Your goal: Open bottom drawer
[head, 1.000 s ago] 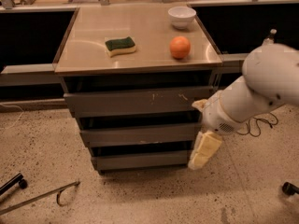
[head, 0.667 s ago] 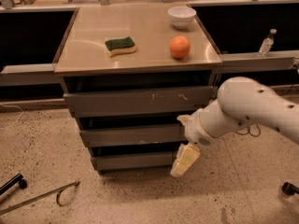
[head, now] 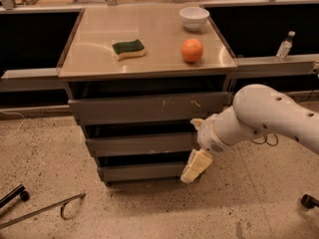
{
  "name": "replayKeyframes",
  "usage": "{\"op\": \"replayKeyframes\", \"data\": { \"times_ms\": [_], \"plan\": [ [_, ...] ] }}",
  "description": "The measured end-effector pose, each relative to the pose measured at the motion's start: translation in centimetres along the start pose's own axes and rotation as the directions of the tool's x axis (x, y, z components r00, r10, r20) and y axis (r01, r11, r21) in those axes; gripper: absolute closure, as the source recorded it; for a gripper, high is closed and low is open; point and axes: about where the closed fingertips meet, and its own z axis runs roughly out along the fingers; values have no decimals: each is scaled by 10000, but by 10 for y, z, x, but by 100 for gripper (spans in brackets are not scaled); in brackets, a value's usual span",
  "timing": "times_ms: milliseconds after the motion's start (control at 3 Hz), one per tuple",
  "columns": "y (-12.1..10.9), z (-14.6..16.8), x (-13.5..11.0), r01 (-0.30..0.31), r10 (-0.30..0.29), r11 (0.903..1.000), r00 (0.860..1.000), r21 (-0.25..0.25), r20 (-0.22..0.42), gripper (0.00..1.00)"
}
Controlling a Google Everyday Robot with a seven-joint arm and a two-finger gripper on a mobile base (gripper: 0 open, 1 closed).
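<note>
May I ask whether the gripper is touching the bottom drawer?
Cannot tell: in the camera view the gripper overlaps the bottom drawer at its right end; no contact or gap shows.

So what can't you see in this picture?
All in the camera view:
- The bottom drawer's right end: covered by the pincer, which hangs in front of it, so I can't tell if they touch.
- Inside that drawer: hidden behind its front panel.
- Where the arm comes from: cut off by the right edge.
- The bottle's label: too small to read.
</note>
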Motion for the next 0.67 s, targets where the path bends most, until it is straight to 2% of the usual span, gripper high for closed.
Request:
{"op": "replayKeyframes", "data": {
  "times_ms": [333, 667],
  "plan": [
    [4, 34, 19, -145, 144, 9998, 9998, 99, 108, 0],
    [10, 111, 63, -434, 433, 9990, 9989, 77, 176, 0]
  ]
}}
